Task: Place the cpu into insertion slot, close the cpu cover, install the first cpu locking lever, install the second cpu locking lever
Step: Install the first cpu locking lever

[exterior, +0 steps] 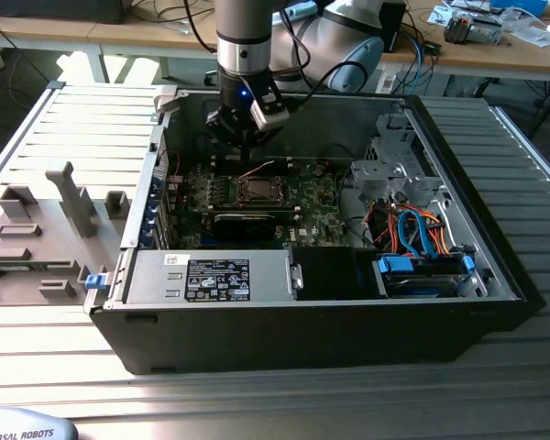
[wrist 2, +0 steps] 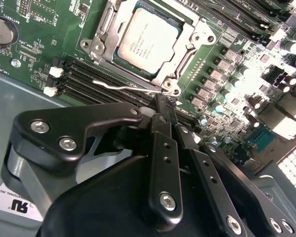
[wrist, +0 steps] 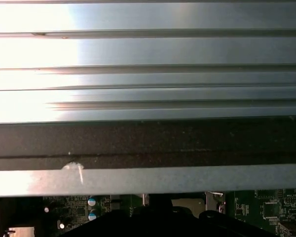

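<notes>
The cpu (wrist 2: 148, 42), a silver-grey square, lies in the insertion slot (exterior: 257, 190) on the green board. The cpu cover (wrist 2: 195, 37) lies flat over it, framing its top. A thin silvery locking lever (wrist 2: 123, 86) runs along the socket's edge over the memory slots, its hooked end free. In the exterior view it stands up at a slant (exterior: 257, 170). My gripper (wrist 2: 165, 106) hangs just beside that lever's pivot end, its black fingers (wrist 2: 160, 148) drawn together with nothing between them. In the exterior view the gripper (exterior: 245, 147) hovers over the board just behind the socket.
The open black case (exterior: 495, 229) walls in the board. A labelled power supply (exterior: 211, 275) and a drive bay with blue and orange cables (exterior: 422, 238) fill its front. A black card (exterior: 247, 220) lies before the socket. Grey fixtures (exterior: 37, 229) sit at the exterior view's left.
</notes>
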Tool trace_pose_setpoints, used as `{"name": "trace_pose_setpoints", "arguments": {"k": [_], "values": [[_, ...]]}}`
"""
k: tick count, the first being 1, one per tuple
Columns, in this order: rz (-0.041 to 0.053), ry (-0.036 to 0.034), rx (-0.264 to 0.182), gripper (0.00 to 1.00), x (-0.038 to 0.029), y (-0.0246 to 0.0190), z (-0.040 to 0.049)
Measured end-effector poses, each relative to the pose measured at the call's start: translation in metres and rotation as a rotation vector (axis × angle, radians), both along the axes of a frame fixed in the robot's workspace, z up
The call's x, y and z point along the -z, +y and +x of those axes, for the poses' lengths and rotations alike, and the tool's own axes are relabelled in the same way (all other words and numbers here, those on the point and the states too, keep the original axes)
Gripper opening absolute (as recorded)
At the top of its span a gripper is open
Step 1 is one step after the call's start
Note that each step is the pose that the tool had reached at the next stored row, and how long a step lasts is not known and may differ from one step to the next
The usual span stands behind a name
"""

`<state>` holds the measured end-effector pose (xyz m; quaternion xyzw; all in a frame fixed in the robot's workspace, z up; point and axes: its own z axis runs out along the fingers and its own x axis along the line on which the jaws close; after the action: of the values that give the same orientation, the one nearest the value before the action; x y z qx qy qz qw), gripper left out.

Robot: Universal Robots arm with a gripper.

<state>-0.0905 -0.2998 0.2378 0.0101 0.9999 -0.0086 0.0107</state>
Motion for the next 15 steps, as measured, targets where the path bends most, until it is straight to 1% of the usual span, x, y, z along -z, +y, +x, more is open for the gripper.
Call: {"name": "trace_pose_setpoints", "arguments": {"k": [15], "values": [[-0.0001,0.0001,0.000,0.11,0.0014,0.0000,0.0033]]}}
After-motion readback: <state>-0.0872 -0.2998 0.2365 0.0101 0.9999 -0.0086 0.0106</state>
